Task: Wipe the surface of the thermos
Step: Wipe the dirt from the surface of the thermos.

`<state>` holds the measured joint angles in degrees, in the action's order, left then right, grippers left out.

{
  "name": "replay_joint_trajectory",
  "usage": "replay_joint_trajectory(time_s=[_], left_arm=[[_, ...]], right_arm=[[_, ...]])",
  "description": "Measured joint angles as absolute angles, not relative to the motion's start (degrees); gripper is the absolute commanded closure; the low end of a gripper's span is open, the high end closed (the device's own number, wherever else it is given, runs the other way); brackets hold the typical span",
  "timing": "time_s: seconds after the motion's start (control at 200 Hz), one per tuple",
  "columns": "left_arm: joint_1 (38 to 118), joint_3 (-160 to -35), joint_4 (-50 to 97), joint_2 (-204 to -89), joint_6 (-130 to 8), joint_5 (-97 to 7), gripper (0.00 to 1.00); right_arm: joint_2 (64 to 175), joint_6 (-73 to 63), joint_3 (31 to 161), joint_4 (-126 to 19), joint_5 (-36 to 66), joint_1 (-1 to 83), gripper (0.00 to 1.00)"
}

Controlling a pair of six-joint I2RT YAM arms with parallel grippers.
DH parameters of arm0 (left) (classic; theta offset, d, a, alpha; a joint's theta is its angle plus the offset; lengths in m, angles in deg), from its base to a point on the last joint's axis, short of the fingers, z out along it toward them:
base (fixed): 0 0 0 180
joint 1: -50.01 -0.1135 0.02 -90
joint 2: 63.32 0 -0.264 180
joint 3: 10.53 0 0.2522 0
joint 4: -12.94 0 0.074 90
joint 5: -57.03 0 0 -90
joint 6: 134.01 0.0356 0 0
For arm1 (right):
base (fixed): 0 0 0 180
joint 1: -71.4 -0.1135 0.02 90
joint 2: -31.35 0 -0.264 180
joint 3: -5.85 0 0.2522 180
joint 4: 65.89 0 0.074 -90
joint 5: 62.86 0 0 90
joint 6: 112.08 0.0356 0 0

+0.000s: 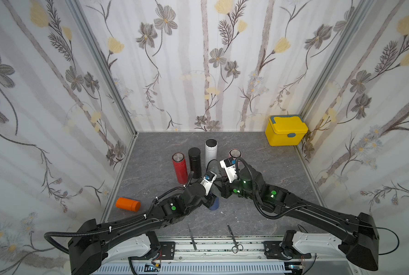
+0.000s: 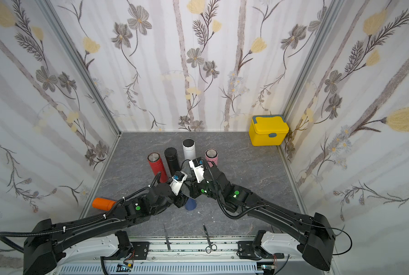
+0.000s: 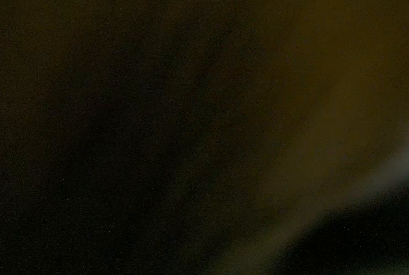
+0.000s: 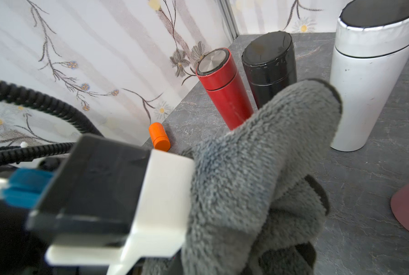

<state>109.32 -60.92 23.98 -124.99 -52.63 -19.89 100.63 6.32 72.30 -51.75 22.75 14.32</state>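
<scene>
We are reading the right gripper (image 1: 221,182) as pinched shut on the grey cloth (image 4: 258,166), though its jaws are not showing. The left gripper (image 1: 213,190) is also closed down, and we are judging it to be holding the blue thermos (image 1: 214,205). The thermos's lower end is poking out beneath the 2 wrists, over the middle of the table (image 1: 282,178). The cloth is draping over its upper part, and the left wrist view is showing only darkness. Wiping looks under way, but we cannot tell how much surface is done. Behind, the red flask (image 1: 179,167), black flask (image 1: 194,159), white flask (image 1: 211,150) and pink flask (image 1: 234,153) are standing.
</scene>
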Motion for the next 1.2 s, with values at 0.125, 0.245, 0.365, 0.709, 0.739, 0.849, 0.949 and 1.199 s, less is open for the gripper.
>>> replay_joint_trajectory(time_s=[0.125, 0.245, 0.365, 0.709, 0.739, 0.849, 0.949, 1.199], left_arm=[[109.21, -60.92, 24.17, -124.96, -53.48, -17.79, 1.00], [109.28, -60.92, 23.87, -125.27, -52.46, -18.20, 1.00], [109.47, -60.92, 23.43, -125.62, -51.54, -18.40, 0.63], [109.54, -60.48, 22.69, -125.44, -51.91, -19.16, 0.19], [109.54, -60.46, 22.51, -125.44, -51.93, -19.14, 0.19], [109.54, -60.44, 22.18, -125.42, -51.95, -19.14, 0.19], [109.54, -60.44, 21.62, -125.51, -51.95, -19.16, 0.19], [109.54, -60.50, 19.82, -127.35, -51.95, -19.16, 0.27]], right_arm=[[103.53, 6.87, 74.31, -51.68, 26.73, 14.43, 1.00], [102.84, 7.96, 74.09, -50.74, 33.51, 14.82, 1.00], [98.11, 9.47, 70.97, -47.59, 39.67, 16.59, 1.00], [90.49, 12.38, 66.53, -47.16, 38.71, 23.06, 1.00], [90.36, 12.40, 66.29, -47.14, 38.25, 23.15, 1.00], [90.01, 12.60, 65.44, -47.18, 37.70, 23.52, 1.00], [89.57, 12.84, 64.91, -47.22, 37.31, 23.80, 1.00], [88.80, 13.08, 63.58, -47.59, 35.80, 23.96, 1.00]])
